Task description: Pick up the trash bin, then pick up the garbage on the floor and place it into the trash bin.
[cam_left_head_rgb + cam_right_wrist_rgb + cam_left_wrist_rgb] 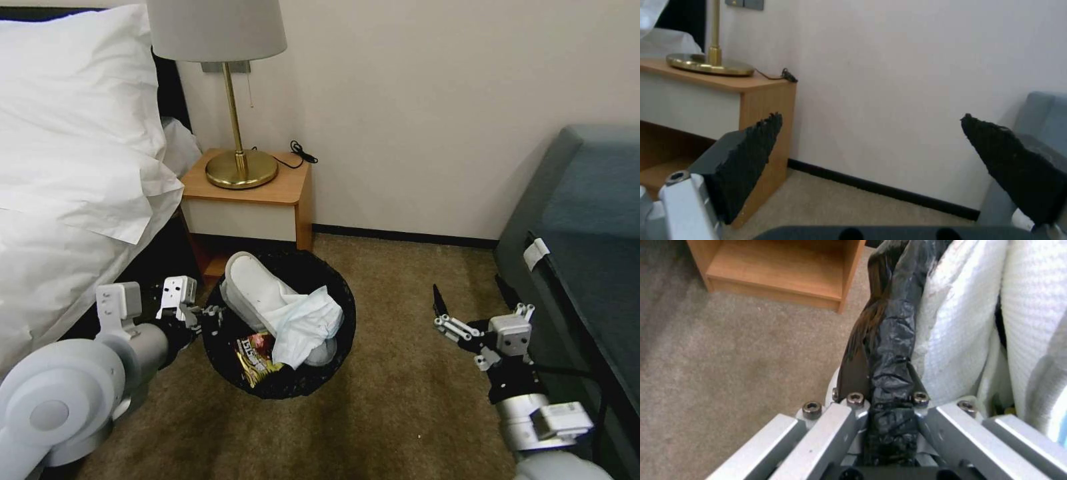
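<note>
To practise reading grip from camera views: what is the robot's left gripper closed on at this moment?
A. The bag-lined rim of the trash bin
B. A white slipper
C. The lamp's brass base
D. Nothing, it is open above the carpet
A: in the left wrist view the left gripper is shut on the black bag-covered rim of the trash bin, at the bin's left edge in the head view.

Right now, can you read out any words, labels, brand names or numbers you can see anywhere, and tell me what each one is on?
Snack wrapper in the trash bin: pale blocky characters on red and gold, too small to read.
Nothing else carries text: the white slipper, the tissue, the lamp, the nightstand, the left gripper clamped on the bin's rim, and the open right gripper.
</note>
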